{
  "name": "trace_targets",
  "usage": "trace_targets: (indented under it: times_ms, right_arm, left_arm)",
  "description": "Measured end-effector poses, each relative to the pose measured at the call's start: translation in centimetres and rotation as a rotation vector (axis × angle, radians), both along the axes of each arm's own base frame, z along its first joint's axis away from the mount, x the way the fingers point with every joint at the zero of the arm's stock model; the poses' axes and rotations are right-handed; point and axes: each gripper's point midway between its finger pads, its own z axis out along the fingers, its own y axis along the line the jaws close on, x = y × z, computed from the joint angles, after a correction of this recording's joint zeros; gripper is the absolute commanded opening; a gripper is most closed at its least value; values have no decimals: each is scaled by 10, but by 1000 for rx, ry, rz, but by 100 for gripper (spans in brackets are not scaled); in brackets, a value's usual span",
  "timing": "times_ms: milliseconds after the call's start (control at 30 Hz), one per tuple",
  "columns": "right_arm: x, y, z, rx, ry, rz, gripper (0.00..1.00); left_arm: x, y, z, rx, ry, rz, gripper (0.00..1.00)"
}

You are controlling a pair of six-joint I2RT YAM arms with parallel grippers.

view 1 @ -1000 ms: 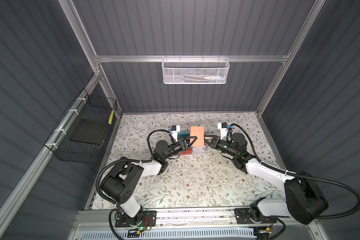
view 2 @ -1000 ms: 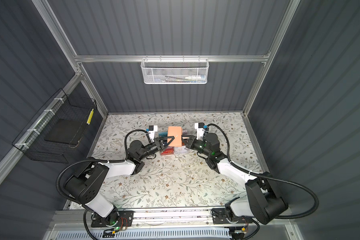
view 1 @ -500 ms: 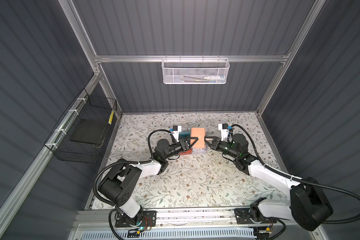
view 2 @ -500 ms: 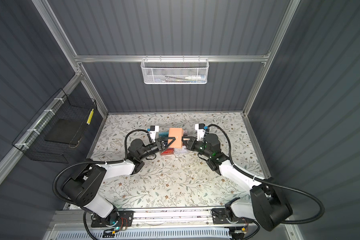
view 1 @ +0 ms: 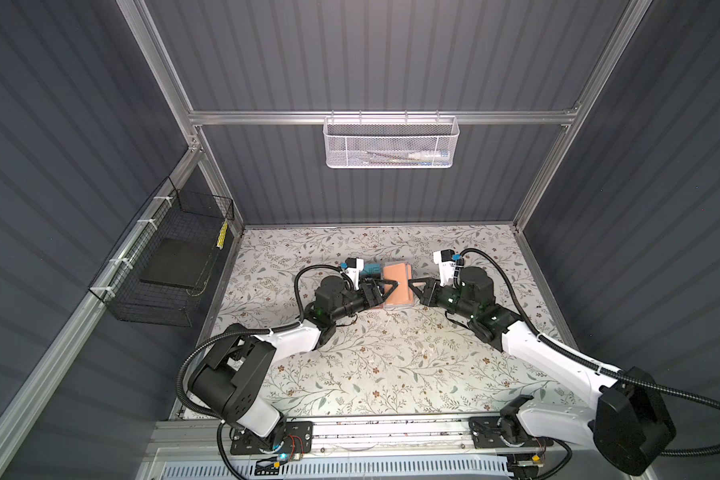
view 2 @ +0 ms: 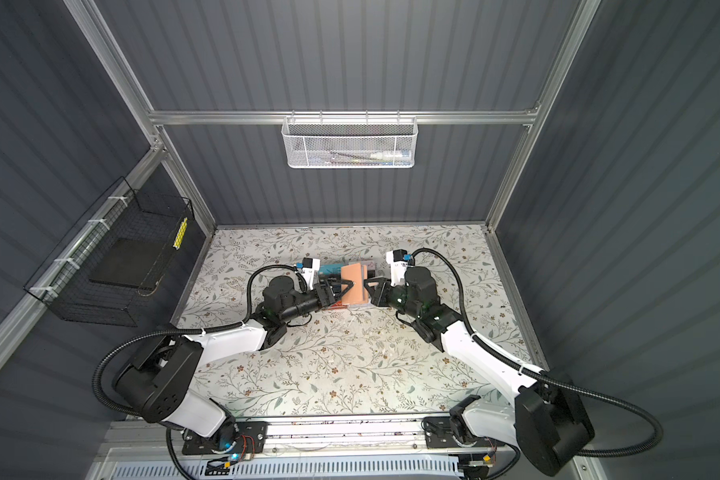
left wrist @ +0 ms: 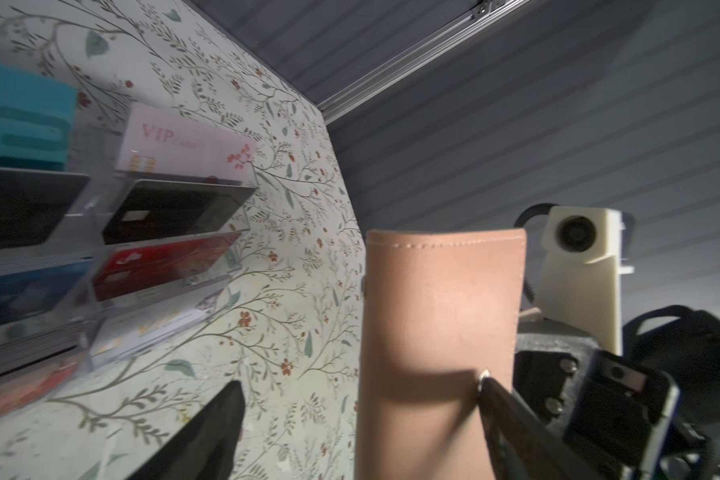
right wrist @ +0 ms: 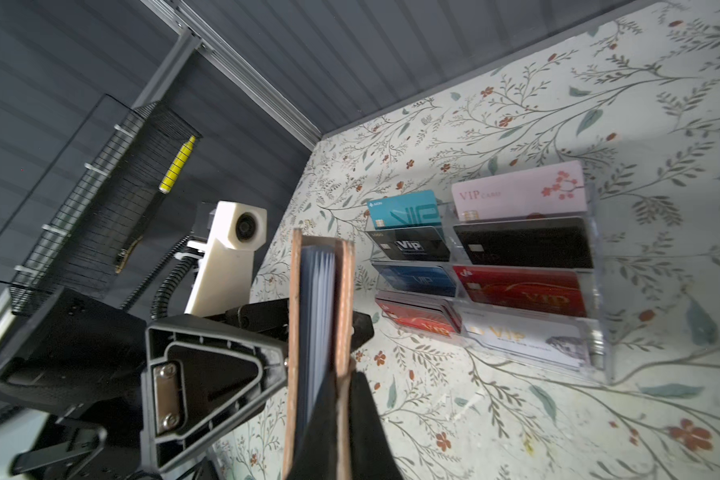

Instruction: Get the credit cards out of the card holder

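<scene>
The tan card holder [view 1: 396, 282] [view 2: 352, 282] stands upright on edge above the mat, with the grey-blue pages [right wrist: 317, 291] showing between its covers. My right gripper [view 1: 411, 284] [right wrist: 346, 374] is shut on one cover. My left gripper [view 1: 391, 291] [left wrist: 358, 382] is open, its jaws straddling the holder [left wrist: 441, 324], and one fingertip [left wrist: 484, 376] lies right by the cover. Several credit cards stand in a clear rack behind it, among them a pink one [right wrist: 516, 191] [left wrist: 184, 145] and a teal one [right wrist: 404, 208] [view 1: 371, 270]. I cannot tell whether any cards are inside the holder.
The clear acrylic tiered rack [right wrist: 597, 291] [left wrist: 248, 226] sits on the floral mat just behind the grippers. A black wire basket [view 1: 175, 257] hangs on the left wall. A white mesh basket [view 1: 389, 143] hangs on the back rail.
My left gripper's jaws have opened wide off the card holder. The holder stays upright in my right gripper, in almost the same place.
</scene>
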Motion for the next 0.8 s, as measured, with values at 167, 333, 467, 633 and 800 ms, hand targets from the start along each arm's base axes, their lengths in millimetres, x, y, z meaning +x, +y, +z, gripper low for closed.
trace_targets:
  times_ms: [167,333,467,633,800]
  right_arm:
    - [2,0,6,-107,-32,-32,0]
    - [8,-5,9,-201,-59,-58,0]
    - [12,-9,7,-264,-50,-71,0]
    - [15,-11,4,-311,-28,-82,0]
    - [19,-13,2,-348,-17,-94,0]
  left_arm:
    - [6,10,3,124,-33,67,100]
    - [16,16,4,278,-72,107,100]
    - [21,24,3,391,-84,126,100]
    - [31,27,34,468,-168,137,100]
    - [23,33,35,455,-220,141,100]
